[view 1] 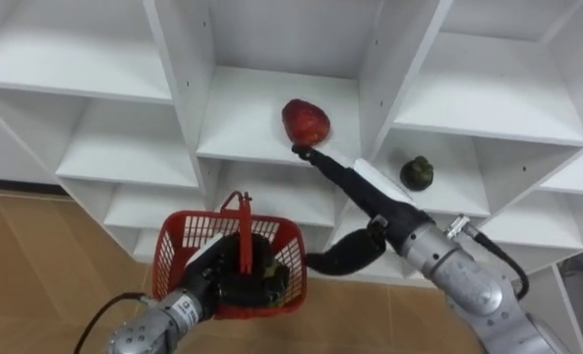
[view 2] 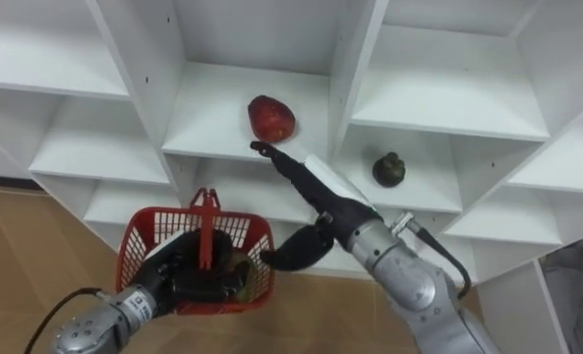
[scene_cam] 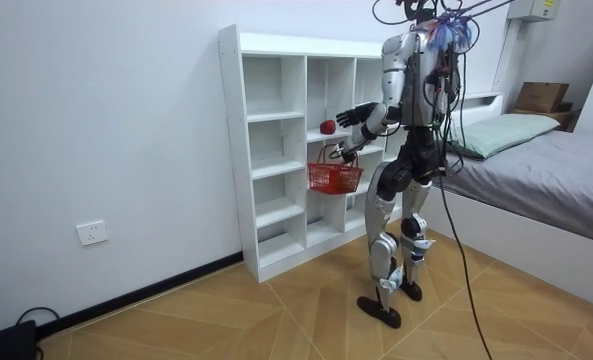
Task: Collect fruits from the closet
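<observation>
**Right hand [view 1: 362,200] held open at the glossy red rounded fruit [view 1: 306,121] on a middle shelf of the white closet [view 1: 188,79].**

Straight fingertips [view 1: 299,150] were laid at the fruit's near lower edge, seemingly touching, and nothing was gripped. The fruit was judged light, firm and smooth-skinned. Since it was likely to roll or slip, it would be best cupped round its widest part. A dark green round fruit [view 1: 416,173] was seen one compartment to the right. The red plastic mesh basket [view 1: 178,241] was carried at the left hand [view 1: 201,287], which was closed on the basket's handle.
</observation>
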